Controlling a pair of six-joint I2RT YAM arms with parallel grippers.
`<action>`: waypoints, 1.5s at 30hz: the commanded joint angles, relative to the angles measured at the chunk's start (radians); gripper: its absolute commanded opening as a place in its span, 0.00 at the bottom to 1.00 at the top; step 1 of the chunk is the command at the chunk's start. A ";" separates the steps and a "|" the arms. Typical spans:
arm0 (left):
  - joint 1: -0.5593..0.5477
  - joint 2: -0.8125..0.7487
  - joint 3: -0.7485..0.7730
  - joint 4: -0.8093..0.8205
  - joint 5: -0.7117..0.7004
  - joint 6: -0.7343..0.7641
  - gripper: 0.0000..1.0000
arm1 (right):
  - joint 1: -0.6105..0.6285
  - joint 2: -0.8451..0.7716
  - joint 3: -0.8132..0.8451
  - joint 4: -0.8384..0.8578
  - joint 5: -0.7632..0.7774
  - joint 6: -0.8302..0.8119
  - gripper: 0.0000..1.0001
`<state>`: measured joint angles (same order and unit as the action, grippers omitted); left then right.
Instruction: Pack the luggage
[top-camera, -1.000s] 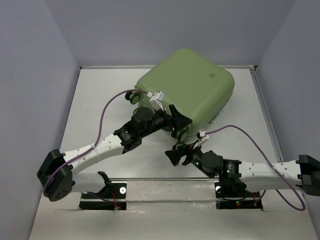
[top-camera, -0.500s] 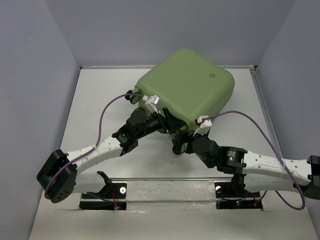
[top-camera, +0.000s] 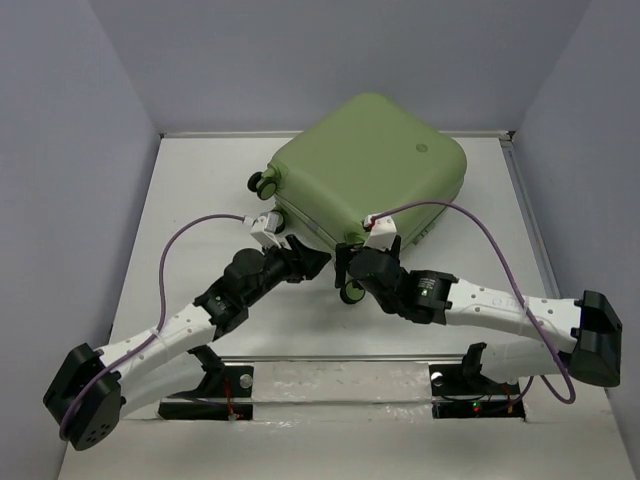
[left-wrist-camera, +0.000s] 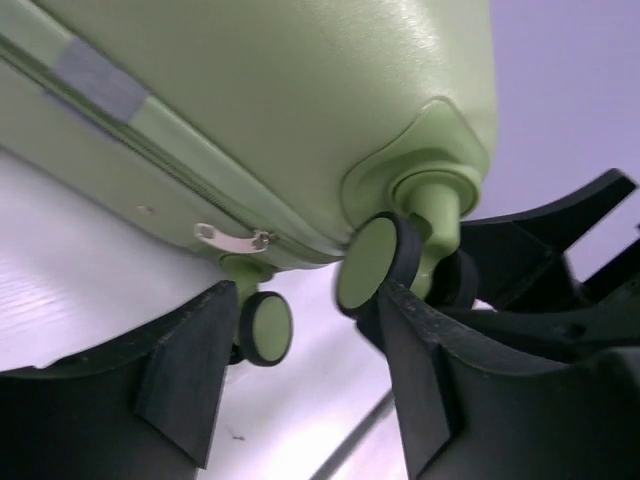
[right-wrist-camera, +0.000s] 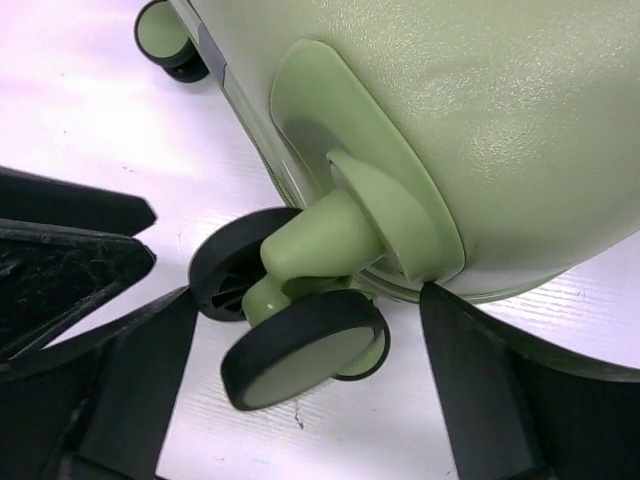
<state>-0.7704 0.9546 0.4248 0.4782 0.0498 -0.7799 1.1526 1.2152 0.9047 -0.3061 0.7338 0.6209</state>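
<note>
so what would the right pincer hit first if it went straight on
Most likely the wheel at the near corner of the luggage: it sits right ahead of the open right pincer, though depth is unclear.

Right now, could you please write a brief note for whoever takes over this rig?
Left claw: open, holding nothing, at the wheeled edge of the luggage.
Right claw: open, straddling a corner wheel without clamping it.
The luggage lies flat with its shell closed, toward the far side of the table.
Done: cannot tell, since the contents are hidden.
Left: with both claws at the wheels, turning or opening the case probably comes next.
</note>
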 joint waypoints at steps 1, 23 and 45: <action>0.002 -0.036 -0.063 -0.035 -0.111 0.087 0.67 | -0.027 0.043 0.077 0.033 0.117 -0.018 0.85; -0.121 0.363 0.124 0.272 0.078 0.310 0.60 | -0.027 -0.344 -0.151 -0.057 0.015 -0.041 0.07; -0.279 0.633 0.324 0.287 -0.329 0.323 0.54 | -0.027 -0.318 -0.165 0.021 -0.080 -0.070 0.07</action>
<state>-1.0317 1.5642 0.6716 0.6865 -0.1360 -0.4805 1.1240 0.9028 0.7364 -0.3809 0.7151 0.5591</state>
